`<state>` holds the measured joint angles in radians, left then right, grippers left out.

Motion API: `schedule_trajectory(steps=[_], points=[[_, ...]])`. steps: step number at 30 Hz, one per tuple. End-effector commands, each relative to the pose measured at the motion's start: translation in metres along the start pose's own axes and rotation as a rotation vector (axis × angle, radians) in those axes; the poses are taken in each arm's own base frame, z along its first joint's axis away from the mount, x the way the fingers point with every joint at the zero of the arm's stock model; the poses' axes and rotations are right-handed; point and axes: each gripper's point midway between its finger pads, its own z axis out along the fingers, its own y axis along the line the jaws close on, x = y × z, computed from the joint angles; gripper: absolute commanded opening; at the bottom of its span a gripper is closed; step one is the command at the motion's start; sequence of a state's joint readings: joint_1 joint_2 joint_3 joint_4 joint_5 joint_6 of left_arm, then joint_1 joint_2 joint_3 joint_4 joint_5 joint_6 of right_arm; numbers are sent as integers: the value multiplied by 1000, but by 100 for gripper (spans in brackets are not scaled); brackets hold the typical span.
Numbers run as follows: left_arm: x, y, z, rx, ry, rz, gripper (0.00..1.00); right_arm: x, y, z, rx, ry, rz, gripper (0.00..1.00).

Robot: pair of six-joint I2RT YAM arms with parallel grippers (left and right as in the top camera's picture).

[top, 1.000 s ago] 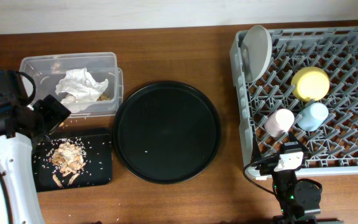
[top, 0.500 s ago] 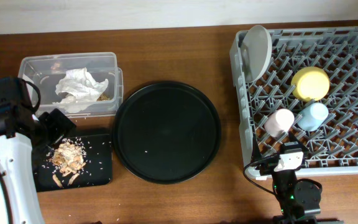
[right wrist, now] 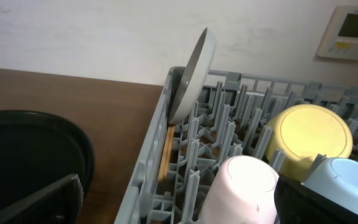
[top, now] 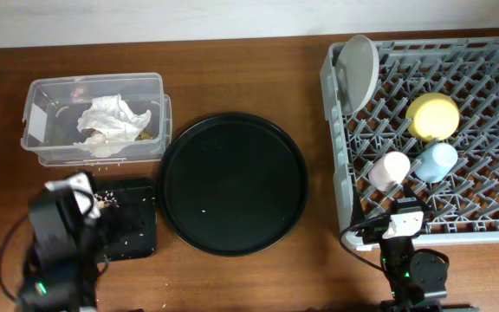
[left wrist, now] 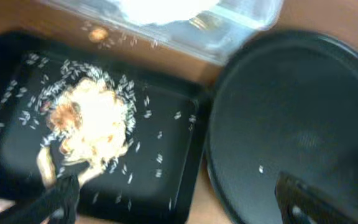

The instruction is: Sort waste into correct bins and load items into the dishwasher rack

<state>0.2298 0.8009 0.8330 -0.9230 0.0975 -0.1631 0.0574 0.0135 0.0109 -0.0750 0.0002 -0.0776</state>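
Napkin point(top: 106, 121) in clear tub point(top: 37, 95), food scraps point(left wrist: 89, 121) on flat black tray point(left wrist: 11, 149), waste separated by type; left gripper point(left wrist: 176, 183), right gripper point(right wrist: 178, 183) both spread wide, empty

Left of the large round black tray point(top: 232, 184), the left arm point(top: 57, 247) is a boxy black and dark grey housing with a white part point(top: 74, 183) at its upper end, a small green light point(top: 33, 289) low on its body and a thin black cable point(top: 2, 256) looping off its outer side. Right of that tray, the right arm point(top: 412, 270) is black too, capped by a white block point(top: 403, 224), with a green lamp point(top: 397, 276) and a curling black lead point(top: 359, 227). Seen from the wrist cameras, the left claw point(left wrist: 176, 190) and right claw point(right wrist: 179, 200) each show two dark, plain fingers point(right wrist: 39, 204).
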Motion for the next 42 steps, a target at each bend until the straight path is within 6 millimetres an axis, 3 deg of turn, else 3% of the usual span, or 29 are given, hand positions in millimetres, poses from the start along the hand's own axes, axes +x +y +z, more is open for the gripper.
schedule_trajectory(steps=[1,7,13,24,30,35,40,42], points=[[28,-18,17,143,-101,217,99,3,-3,0,15,4,12,99],[40,-29,43,243,-199,242,99,3,-3,0,15,5,12,99],[50,-27,62,255,-261,258,99,3,-3,0,15,4,12,99],[21,-46,41,301,-700,368,99,3,-3,0,15,5,12,99],[15,-36,40,202,-736,342,99,3,-3,0,15,4,12,99],[25,-23,47,135,-693,322,99,3,-3,0,15,4,12,99],[13,-24,27,133,-798,312,99,3,-3,0,15,4,12,99],[13,-24,27,134,-797,313,99,3,-3,0,15,4,12,99]])
